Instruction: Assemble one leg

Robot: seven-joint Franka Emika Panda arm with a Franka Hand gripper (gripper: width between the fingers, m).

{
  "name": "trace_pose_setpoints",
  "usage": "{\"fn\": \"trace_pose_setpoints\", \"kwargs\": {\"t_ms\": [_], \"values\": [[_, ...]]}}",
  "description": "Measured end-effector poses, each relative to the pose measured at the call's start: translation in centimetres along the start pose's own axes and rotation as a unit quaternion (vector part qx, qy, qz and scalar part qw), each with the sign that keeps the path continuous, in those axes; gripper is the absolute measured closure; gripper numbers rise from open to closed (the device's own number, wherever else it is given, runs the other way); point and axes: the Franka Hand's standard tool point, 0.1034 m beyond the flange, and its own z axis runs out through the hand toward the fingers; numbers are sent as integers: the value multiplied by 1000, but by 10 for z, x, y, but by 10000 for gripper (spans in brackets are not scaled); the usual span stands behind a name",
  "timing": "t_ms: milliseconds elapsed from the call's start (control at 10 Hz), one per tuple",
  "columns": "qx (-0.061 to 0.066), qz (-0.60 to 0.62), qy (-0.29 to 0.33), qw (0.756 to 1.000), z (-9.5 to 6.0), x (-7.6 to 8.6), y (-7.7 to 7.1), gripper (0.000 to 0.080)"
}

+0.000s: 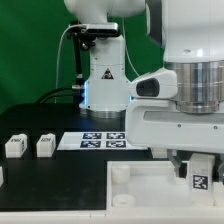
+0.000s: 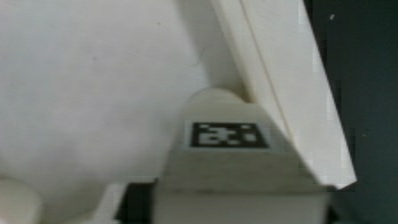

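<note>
My gripper (image 1: 198, 172) is shut on a leg (image 1: 198, 181), a small white block with a black-and-white tag facing the camera. It holds the leg at the exterior view's right, just over the white tabletop (image 1: 150, 195), which has round sockets at its left corners. In the wrist view the held leg (image 2: 222, 150) shows its tag, pointing toward the tabletop's edge (image 2: 267, 70). The gripper (image 2: 222, 205) clamps the leg's body. Two more legs (image 1: 15, 146) (image 1: 45, 146) lie on the black table at the exterior view's left.
The marker board (image 1: 104, 140) lies flat behind the tabletop. The robot base (image 1: 104, 80) stands at the back centre with cables beside it. Part of another white piece (image 1: 2, 176) shows at the exterior view's left edge.
</note>
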Motion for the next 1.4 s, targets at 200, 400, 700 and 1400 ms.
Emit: {"fn": "trace_pose_setpoints", "kwargs": {"t_ms": [200, 400, 700, 1400], "values": [[1, 89, -1, 996, 0, -1, -1, 508], [-11, 249, -11, 968, 1, -1, -4, 508], [-19, 435, -25, 900, 0, 2, -4, 508], [3, 612, -19, 790, -1, 0, 1, 346]]}}
